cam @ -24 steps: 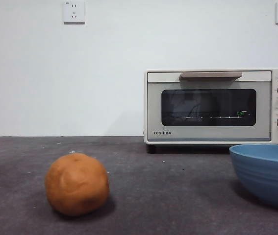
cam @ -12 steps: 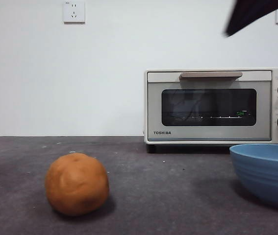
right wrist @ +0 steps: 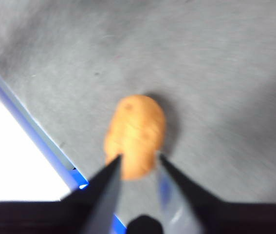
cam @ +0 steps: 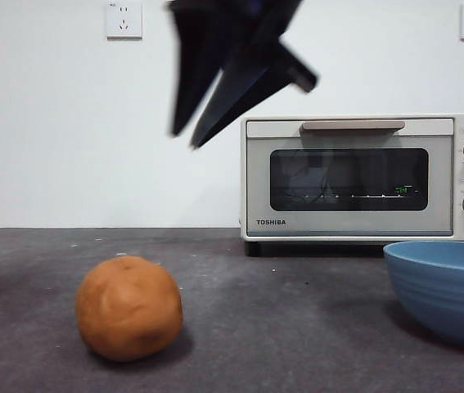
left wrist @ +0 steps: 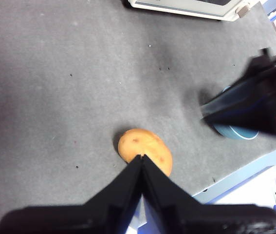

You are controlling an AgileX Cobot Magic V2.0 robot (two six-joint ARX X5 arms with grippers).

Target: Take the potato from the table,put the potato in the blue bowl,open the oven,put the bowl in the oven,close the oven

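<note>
Basically the pick hadn't started. Potato (cam: 128, 309) sat on the table (cam: 281, 327) at lower left of the front view, untouched. Blue bowl (cam: 446, 286) was at lower right, well apart from it, empty as far as visible. Oven (cam: 362, 176) at the back right, door shut.

Right gripper (cam: 184, 139) was the one at work: it showed dark and blurred at upper centre of the front view, high above the table, tips pointing down and left toward the potato. Its wrist view put the potato (right wrist: 135, 134) in mid-frame just beyond the tips, roughly in line with the gap. Jaws stood moderately apart, gripping nothing. That picture was motion-blurred, so fine alignment was hard to judge.

Key relation: potato lay below and to the left of the right gripper in the front view, clear air between them. Potato looked slightly oval in the right wrist view, long axis running roughly along the gripper's reach, so closing across the short width seemed feasible.

Left gripper (left wrist: 141, 158) waited with jaws closed together, empty; potato (left wrist: 145, 150) visible just past its tips but far below, I'd judge.

Risk: round thing could roll if nudged by one jaw first.
</note>
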